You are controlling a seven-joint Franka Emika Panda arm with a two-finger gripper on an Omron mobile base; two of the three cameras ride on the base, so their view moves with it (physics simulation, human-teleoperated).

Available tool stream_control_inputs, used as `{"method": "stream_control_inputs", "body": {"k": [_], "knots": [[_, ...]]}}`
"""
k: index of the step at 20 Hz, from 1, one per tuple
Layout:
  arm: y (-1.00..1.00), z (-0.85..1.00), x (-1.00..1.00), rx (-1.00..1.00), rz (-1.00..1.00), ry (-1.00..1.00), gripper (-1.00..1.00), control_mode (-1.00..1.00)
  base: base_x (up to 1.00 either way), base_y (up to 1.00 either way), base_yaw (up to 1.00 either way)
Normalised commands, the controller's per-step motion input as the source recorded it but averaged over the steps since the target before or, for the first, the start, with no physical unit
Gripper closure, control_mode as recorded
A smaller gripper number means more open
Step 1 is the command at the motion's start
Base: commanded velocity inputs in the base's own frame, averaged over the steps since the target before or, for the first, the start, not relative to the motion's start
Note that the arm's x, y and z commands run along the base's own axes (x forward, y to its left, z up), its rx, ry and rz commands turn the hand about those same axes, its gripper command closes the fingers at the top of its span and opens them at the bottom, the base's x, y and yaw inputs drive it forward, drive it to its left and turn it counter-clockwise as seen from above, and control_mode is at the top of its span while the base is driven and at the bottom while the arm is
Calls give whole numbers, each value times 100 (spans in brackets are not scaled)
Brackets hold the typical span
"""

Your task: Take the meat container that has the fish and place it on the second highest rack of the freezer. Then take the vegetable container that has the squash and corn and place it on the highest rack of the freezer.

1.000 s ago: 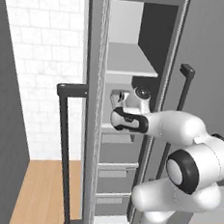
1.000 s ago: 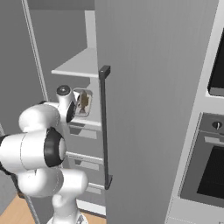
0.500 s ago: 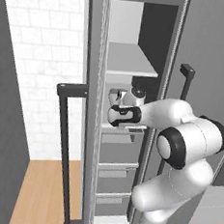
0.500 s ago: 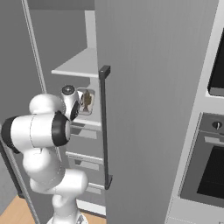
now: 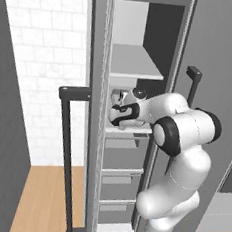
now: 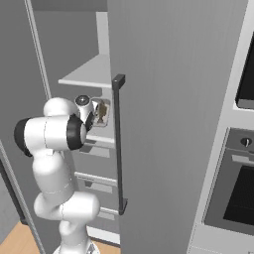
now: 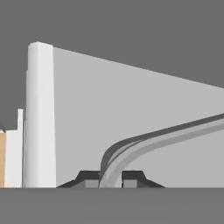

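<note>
Clear plastic of the container [image 5: 121, 97] shows at the white arm's wrist in the left base view, inside the open freezer [image 5: 138, 65], just above a shelf [image 5: 129, 131]. From the right base view, it [image 6: 100, 113] holds something brownish beside the door handle [image 6: 118, 144]. Hand view: fingers [image 7: 110, 178] pinch shut on its curved rim [image 7: 144, 144].
</note>
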Motion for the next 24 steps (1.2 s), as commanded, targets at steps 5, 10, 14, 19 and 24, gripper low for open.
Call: {"method": "stream_control_inputs", "body": {"k": [5,10,14,19,24], "knots": [[0,-5,49,0,0,0,-100,-100,0,0,0],[0,-15,0,0,-1,-7,-100,-100,0,0,0],[0,-1,-16,0,0,-9,-100,-100,0,0,0],[0,59,-38,-2,0,-6,-100,-100,0,0,0],[0,99,-19,1,0,1,-100,-100,0,0,0]]}}
